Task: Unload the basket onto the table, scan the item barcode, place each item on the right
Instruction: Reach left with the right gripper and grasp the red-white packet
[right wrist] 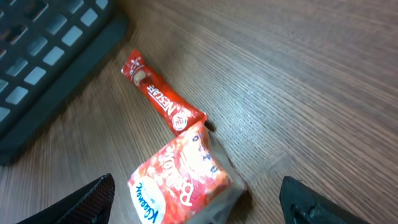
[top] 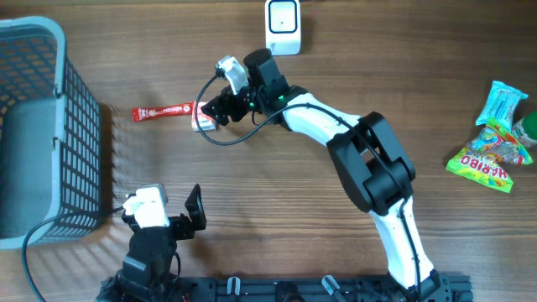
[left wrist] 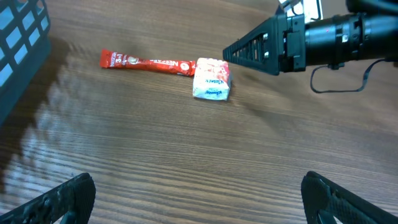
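A small red-and-white Kleenex tissue pack (right wrist: 180,180) lies flat on the wooden table, touching the end of a red Nescafe stick (right wrist: 163,102). My right gripper (right wrist: 199,208) hovers over the pack, open, one fingertip on each side of it and neither touching. No barcode shows on the pack. The overhead view shows the pack (top: 203,124) half under the right gripper (top: 211,113), with the stick (top: 164,111) to its left and the white scanner (top: 284,25) at the far edge. My left gripper (left wrist: 199,205) is open and empty near the front edge, facing the pack (left wrist: 211,79).
A grey mesh basket (top: 42,126) fills the left side. A Haribo bag (top: 482,164), a blue packet (top: 502,102) and a green item (top: 529,126) lie at the far right. The right arm (top: 369,159) stretches across the middle.
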Controlling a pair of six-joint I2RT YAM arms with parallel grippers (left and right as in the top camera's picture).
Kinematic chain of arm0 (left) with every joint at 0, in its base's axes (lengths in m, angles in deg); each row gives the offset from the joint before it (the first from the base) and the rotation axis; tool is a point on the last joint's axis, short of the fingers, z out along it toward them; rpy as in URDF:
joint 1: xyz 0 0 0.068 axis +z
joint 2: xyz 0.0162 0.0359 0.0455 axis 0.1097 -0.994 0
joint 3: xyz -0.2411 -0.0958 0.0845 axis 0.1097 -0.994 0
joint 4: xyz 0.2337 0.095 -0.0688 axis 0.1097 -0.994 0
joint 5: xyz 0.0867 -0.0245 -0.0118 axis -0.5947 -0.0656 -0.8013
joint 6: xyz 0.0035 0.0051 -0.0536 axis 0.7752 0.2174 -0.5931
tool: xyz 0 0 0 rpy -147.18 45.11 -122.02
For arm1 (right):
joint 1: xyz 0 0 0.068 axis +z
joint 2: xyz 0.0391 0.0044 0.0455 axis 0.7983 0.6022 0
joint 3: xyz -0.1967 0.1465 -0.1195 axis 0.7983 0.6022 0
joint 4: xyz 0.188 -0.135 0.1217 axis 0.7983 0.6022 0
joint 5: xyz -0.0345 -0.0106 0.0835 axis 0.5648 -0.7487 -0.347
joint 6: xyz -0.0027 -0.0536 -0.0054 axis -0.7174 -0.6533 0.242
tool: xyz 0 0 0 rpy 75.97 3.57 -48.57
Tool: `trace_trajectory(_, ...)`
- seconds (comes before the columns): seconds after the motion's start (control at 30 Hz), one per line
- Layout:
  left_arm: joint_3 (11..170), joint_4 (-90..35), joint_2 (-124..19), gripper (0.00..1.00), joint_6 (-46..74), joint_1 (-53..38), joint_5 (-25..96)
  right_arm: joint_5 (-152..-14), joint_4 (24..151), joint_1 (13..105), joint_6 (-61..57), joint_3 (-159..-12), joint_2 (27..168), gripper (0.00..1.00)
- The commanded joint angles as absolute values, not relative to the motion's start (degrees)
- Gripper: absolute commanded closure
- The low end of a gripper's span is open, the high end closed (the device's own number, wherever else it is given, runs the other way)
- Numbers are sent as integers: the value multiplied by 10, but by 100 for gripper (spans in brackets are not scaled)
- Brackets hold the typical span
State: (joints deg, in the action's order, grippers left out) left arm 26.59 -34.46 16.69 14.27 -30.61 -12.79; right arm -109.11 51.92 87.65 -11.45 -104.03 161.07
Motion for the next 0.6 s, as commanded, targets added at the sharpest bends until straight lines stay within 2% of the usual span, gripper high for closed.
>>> trace_trajectory(0.0,263,-343,170,0,142,-308,-135,-1135,508,874,-127,-1041,1636,15)
trace_trajectory(0.17,263,-343,170,0,142,-308,-135,-1140,504,877,-127,-1041,1645,17)
trace_trajectory(0.27,263,-343,170,0,142,-308,-135,-1147,491,877,-126,-1041,1658,22)
trace_trajectory(0.4,263,-343,170,0,141,-308,-135,-1156,472,877,-111,-1041,1678,19)
trace_trajectory(0.47,263,-343,170,0,142,-308,-135,-1156,465,877,-111,-1041,1681,21)
trace_trajectory(0.57,263,-343,170,0,142,-308,-135,-1156,464,882,-113,-1041,1681,39)
